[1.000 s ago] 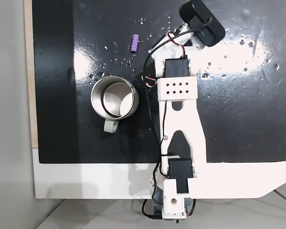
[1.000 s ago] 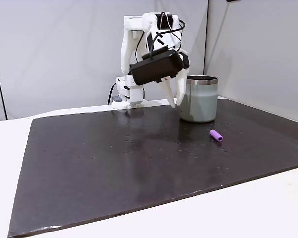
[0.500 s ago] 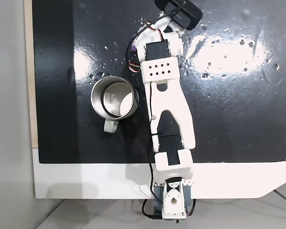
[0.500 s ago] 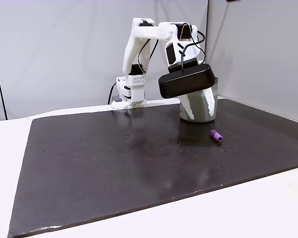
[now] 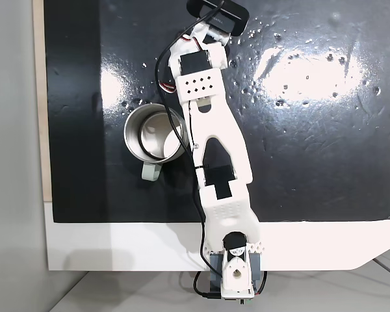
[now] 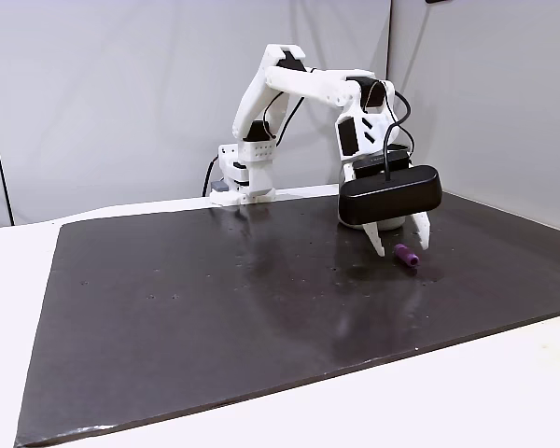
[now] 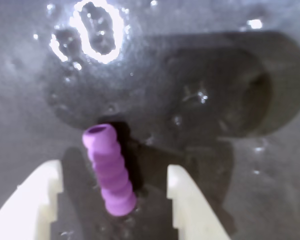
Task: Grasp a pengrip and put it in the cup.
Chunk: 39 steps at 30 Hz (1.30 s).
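Since half a second ago the arm has stretched further across the mat and lowered, so the gripper now hangs around the pengrip rather than in front of the cup. Seen from above, the white arm (image 5: 214,136) runs from its base at the bottom centre up to the top of the frame, where a black camera housing (image 5: 218,8) covers the fingers; the steel cup (image 5: 155,133) stands left of centre on the black mat (image 5: 325,130), its handle pointing toward the bottom edge, and the arm passes just beside its right rim. From the side camera, the gripper (image 6: 400,246) sits right of centre, its two white fingertips pointing down to the mat and spread apart, with the purple pengrip (image 6: 407,255) lying on the mat between them, close to the right-hand tip; the cup (image 6: 389,224) is mostly hidden behind the housing. From the wrist camera, the gripper (image 7: 113,200) is released, its two pale fingers (image 7: 32,205) rising from the bottom edge well apart, and the ribbed pengrip (image 7: 109,169) lies between them in the lower left of the frame, slightly tilted, touching neither finger.
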Each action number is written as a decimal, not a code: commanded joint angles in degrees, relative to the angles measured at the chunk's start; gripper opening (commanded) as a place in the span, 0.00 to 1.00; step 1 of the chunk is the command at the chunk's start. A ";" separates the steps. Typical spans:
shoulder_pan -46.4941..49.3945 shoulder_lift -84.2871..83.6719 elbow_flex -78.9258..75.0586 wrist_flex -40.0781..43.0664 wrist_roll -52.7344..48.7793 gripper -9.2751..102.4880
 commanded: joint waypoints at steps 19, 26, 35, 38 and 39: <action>-4.04 -1.58 3.16 -3.25 -5.01 0.10; -2.20 3.43 2.90 0.35 -1.14 0.08; 2.20 25.84 8.61 5.27 5.71 0.08; 2.99 33.13 8.17 9.14 6.24 0.08; 3.08 35.24 7.65 10.55 6.33 0.08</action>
